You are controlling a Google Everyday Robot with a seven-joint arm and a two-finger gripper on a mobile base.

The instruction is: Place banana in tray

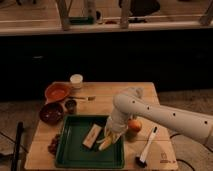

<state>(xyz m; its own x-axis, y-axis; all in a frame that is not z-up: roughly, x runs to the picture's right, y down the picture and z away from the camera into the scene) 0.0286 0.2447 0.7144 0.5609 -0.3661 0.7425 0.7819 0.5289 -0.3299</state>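
Observation:
The yellow banana (106, 144) lies low in the right part of the dark green tray (67, 150), its lower end toward the tray floor. My gripper (112, 136) hangs from the white arm right above the banana's upper end and covers it. A tan rectangular block (92, 136) lies in the tray just left of the banana. Whether the banana rests fully on the tray floor is hidden by the gripper.
A round orange fruit (134, 125) sits just right of the tray, beside the arm. A white-handled brush (147, 147) lies at the front right. An orange bowl (56, 92), a brown bowl (51, 112), a small dark cup (71, 105) and a white cup (76, 80) stand at the back left.

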